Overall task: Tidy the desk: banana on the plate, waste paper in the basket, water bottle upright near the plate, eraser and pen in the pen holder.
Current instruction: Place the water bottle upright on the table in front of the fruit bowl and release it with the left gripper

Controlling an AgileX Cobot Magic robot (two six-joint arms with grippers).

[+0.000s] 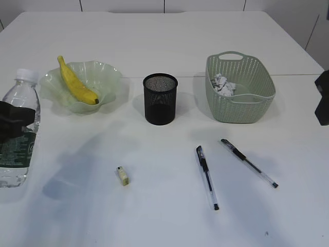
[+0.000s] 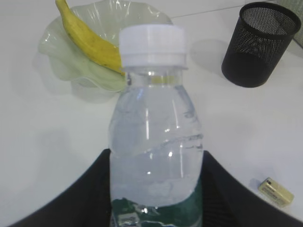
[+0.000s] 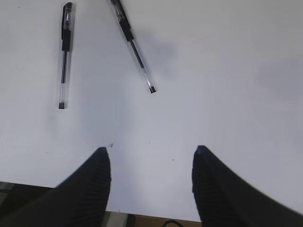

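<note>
Bottle [image 2: 156, 142] upright, cap up, pinched by left pincer [image 2: 156, 198]; right pincer [image 3: 149, 184] spread, empty; only exterior view shows whole basket [image 1: 241, 98].

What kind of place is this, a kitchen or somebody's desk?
Most likely a desk set up for a tidying job: a mesh pen holder, two pens and an eraser lie on a plain white tabletop.

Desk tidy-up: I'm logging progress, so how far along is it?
Done: the banana lies on the plate, crumpled paper sits in the basket. In hand: the left gripper holds the water bottle upright. Left: the eraser and two pens lie outside the pen holder; the right gripper is open, empty.
</note>
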